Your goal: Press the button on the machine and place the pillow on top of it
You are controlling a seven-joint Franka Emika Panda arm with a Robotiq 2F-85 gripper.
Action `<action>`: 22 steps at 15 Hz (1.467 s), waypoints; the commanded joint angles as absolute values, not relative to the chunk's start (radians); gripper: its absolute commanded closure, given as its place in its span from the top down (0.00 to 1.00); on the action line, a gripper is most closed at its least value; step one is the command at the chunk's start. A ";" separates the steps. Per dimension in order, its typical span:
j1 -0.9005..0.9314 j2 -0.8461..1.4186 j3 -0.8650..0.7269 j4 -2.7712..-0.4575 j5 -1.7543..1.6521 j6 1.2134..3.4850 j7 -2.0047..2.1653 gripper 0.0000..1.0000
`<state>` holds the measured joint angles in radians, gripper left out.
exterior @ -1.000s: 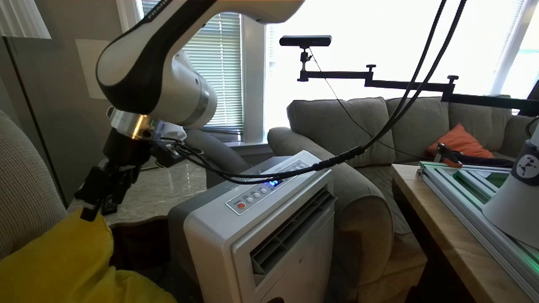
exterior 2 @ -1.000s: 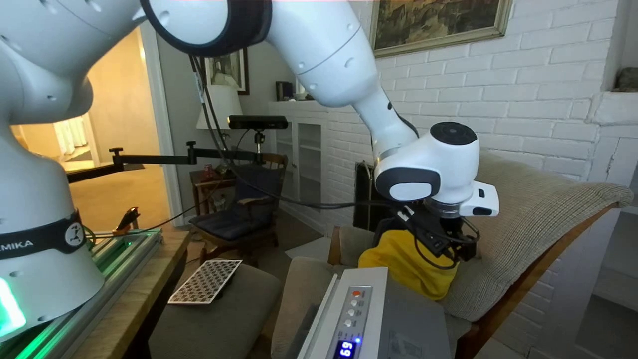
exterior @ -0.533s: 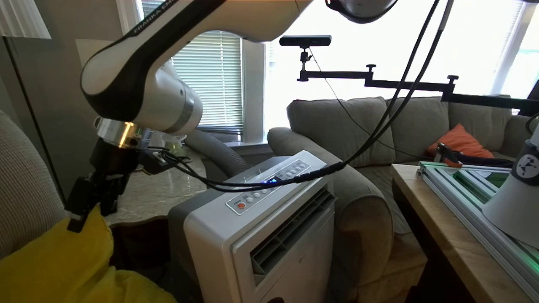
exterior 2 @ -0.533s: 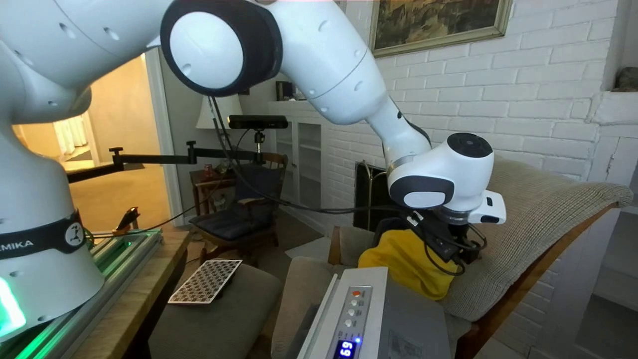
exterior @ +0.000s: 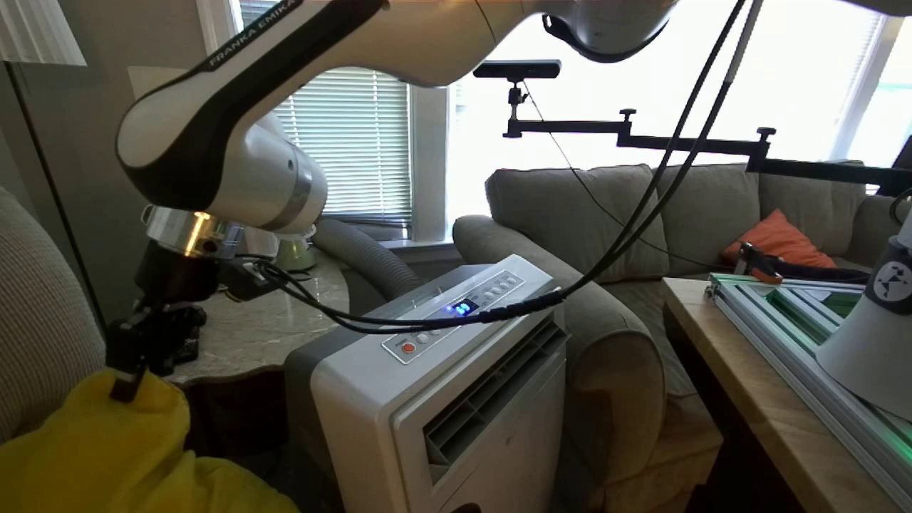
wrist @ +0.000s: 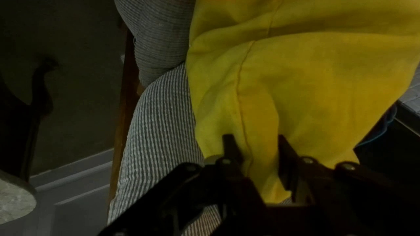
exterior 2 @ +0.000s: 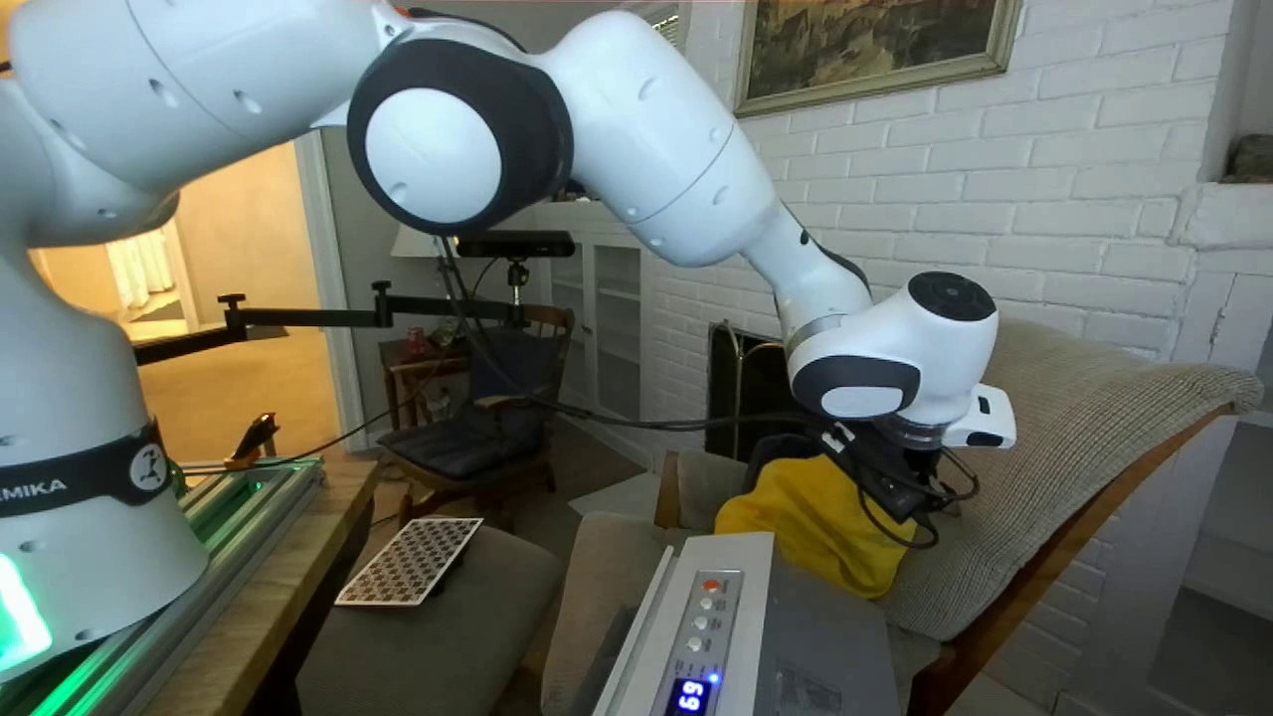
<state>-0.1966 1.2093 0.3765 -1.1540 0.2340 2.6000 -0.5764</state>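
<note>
I have the gripper [wrist: 257,147] clamped on a fold of the yellow pillow [exterior: 89,452].
The pillow sits on a ribbed beige armchair [exterior 2: 1079,443], near the white machine [exterior: 442,374]. In an exterior view, a marble-topped table [exterior: 285,317] stands beside the machine and a grey-brown sofa [exterior: 712,214], bearing an orange cushion [exterior: 784,239], backs onto a bright window [exterior: 605,92]; I also see a white brick wall [exterior 2: 1074,209] beyond the armchair.

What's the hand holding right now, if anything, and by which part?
The yellow pillow: the hand grips a seamed fold at its upper corner.
</note>
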 commanded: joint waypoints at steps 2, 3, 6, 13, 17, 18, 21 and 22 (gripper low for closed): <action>-0.168 1.166 0.361 -1.168 0.219 2.587 -0.541 0.01; -0.166 1.139 0.366 -1.194 0.222 2.595 -0.541 0.00; -0.157 1.034 0.373 -1.296 0.219 2.623 -0.552 0.02; -0.200 0.725 0.427 -1.586 0.246 2.685 -0.597 0.02; -0.211 0.533 0.421 -1.758 0.250 2.723 -0.595 0.02; -0.214 0.484 0.425 -1.801 0.253 2.728 -0.603 0.02; -0.207 0.354 0.419 -1.890 0.264 2.739 -0.619 0.02; -0.202 0.311 0.413 -1.912 0.269 2.740 -0.619 0.02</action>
<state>-0.1938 0.4855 0.4147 -1.7710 0.2356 2.7137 -0.5955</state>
